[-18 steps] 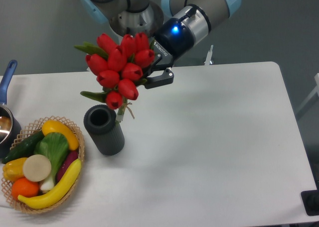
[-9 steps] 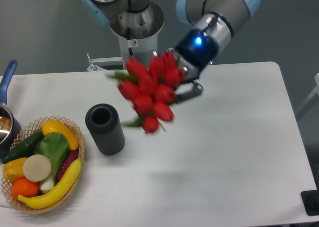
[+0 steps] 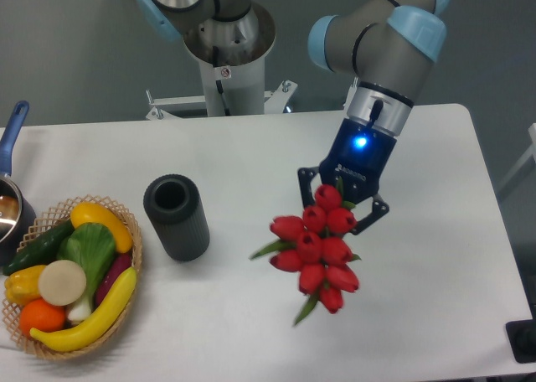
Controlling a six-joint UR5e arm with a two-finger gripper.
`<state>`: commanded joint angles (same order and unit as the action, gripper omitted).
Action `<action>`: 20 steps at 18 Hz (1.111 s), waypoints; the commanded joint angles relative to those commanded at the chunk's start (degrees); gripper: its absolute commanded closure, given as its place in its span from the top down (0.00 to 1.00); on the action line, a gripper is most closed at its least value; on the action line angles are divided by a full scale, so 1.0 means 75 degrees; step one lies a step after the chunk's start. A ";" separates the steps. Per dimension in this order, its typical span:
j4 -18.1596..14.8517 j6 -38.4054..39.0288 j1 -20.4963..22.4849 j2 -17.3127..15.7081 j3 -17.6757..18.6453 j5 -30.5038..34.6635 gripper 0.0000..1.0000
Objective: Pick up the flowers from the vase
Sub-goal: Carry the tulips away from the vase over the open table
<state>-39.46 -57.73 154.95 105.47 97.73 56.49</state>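
Woven wicker basket point(image 3: 134, 256) of toy fruit sits far left on the white counter point(image 3: 435, 147), short dark ribbed cylinder vase point(image 3: 177, 217) just beside it. Well right, the pincer point(image 3: 342, 206) is clamped round the bunch of red tulip flowers point(image 3: 316, 252), held above the counter.

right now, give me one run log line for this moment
phase: carry | gripper: shut on flowers | flowers: out of vase, over table | vase: upright, empty, left of flowers
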 joint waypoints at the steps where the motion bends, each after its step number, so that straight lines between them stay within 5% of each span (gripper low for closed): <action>1: -0.0117 -0.0094 0.0000 -0.0058 0.0047 0.0328 0.08; 14: -0.0761 -0.0670 0.0105 0.0175 0.0165 0.2815 0.11; 20: -0.2224 -0.1700 0.0094 0.0491 -0.0724 0.3706 0.11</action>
<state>-56.14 -70.48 155.66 109.16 92.30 84.28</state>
